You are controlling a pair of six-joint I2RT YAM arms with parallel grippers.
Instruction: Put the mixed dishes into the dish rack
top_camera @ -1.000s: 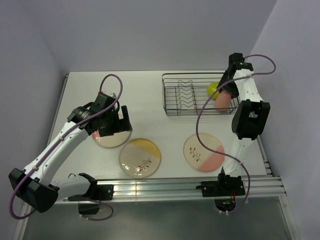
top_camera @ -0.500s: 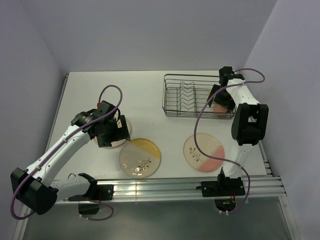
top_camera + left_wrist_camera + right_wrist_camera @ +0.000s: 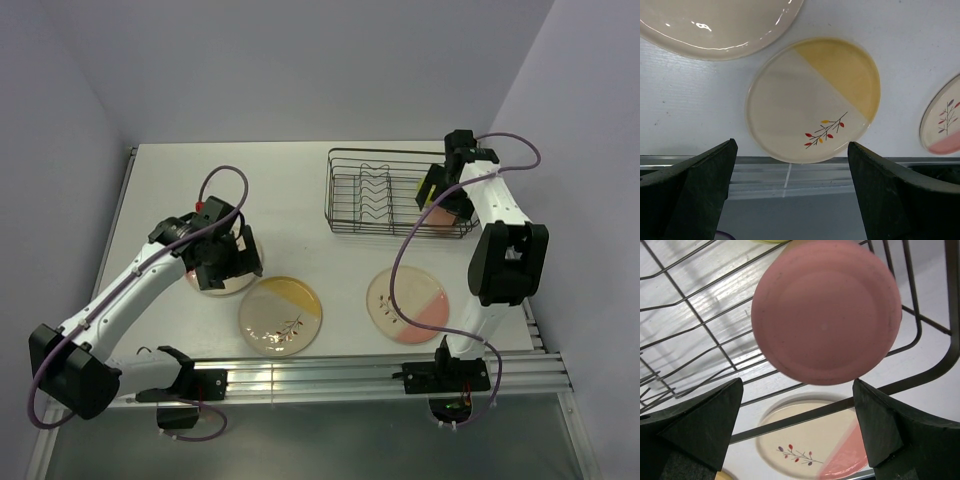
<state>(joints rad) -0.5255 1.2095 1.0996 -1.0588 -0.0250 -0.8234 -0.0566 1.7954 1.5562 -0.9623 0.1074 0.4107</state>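
Observation:
The black wire dish rack [image 3: 380, 192] stands at the back right. The pink cup [image 3: 825, 310] sits upside down in its right end, and in the top view [image 3: 440, 218] it shows partly under my arm. My right gripper [image 3: 797, 390] is open just above the cup, jaws clear of it, over the rack's right end [image 3: 442, 192]. A sliver of the lime-green bowl [image 3: 771, 241] shows beyond the cup. My left gripper [image 3: 232, 262] is open and empty above the left plate [image 3: 212, 287]. The yellow plate [image 3: 812, 100] and the pink plate [image 3: 408, 305] lie flat on the table.
The rack's front wire [image 3: 920, 375] crosses below the cup, with the pink plate [image 3: 815, 445] seen through it. The wavy plate dividers [image 3: 372, 195] fill the rack's middle. The aluminium rail [image 3: 330, 375] runs along the near table edge.
My right gripper let go of the pink cup in the rack and opened. My left gripper shifted down over the left plate.

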